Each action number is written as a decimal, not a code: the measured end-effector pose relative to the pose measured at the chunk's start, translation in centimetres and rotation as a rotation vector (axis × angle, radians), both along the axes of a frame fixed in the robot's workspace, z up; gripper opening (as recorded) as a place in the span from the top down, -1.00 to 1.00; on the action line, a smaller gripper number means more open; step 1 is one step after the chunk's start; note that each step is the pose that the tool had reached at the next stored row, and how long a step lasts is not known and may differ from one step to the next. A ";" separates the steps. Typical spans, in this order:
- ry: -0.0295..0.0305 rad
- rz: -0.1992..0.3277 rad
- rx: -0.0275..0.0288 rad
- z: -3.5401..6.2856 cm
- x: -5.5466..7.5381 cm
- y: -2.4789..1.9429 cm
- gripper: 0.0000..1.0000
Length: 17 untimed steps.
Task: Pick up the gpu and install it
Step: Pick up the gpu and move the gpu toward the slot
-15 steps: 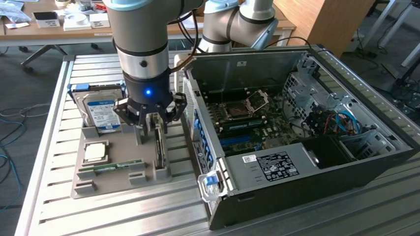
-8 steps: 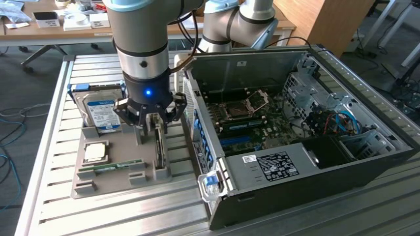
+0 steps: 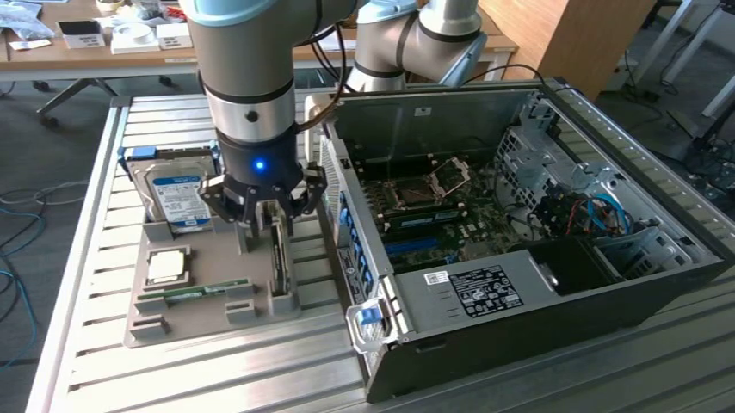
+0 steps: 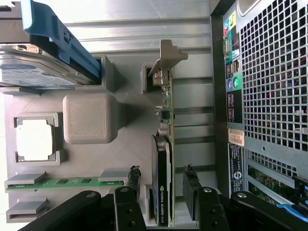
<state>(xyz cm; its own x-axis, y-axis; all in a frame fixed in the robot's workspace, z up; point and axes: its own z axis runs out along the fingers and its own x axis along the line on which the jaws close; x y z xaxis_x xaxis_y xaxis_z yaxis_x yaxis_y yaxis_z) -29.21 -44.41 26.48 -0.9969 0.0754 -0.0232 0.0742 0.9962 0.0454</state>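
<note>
The gpu point(image 3: 279, 268) stands on edge in a slot of the grey holder tray point(image 3: 189, 317), its silver bracket end toward the far side of the tray. In the wrist view the gpu point(image 4: 163, 144) shows its green board edge and black fan block. My gripper point(image 3: 265, 222) hangs low right over it. Seen from the wrist, the gripper point(image 4: 161, 177) is open and straddles the card. One fingertip point(image 4: 134, 174) is on the fan side and the other on the board side, with a gap showing on each side.
The tray point(image 4: 89, 120) also holds a hard drive point(image 3: 178, 194) with a blue-white label, a silver CPU point(image 3: 168, 265) and a slim RAM stick point(image 3: 195, 292). The open computer case point(image 3: 517, 224) stands close on the exterior view's right, its rear panel point(image 4: 269, 96) near the card.
</note>
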 end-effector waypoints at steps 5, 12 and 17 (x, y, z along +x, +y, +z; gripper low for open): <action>0.0001 0.000 -0.0001 -0.46 0.0 0.00 0.02; -0.0001 0.000 0.0001 -0.77 0.1 0.00 0.02; 0.0000 0.000 0.0000 -1.34 0.1 0.00 0.02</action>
<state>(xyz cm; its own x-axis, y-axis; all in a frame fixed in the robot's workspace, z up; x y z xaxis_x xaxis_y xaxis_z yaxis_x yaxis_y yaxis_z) -29.14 -44.41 25.14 -0.9969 0.0753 -0.0232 0.0742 0.9962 0.0455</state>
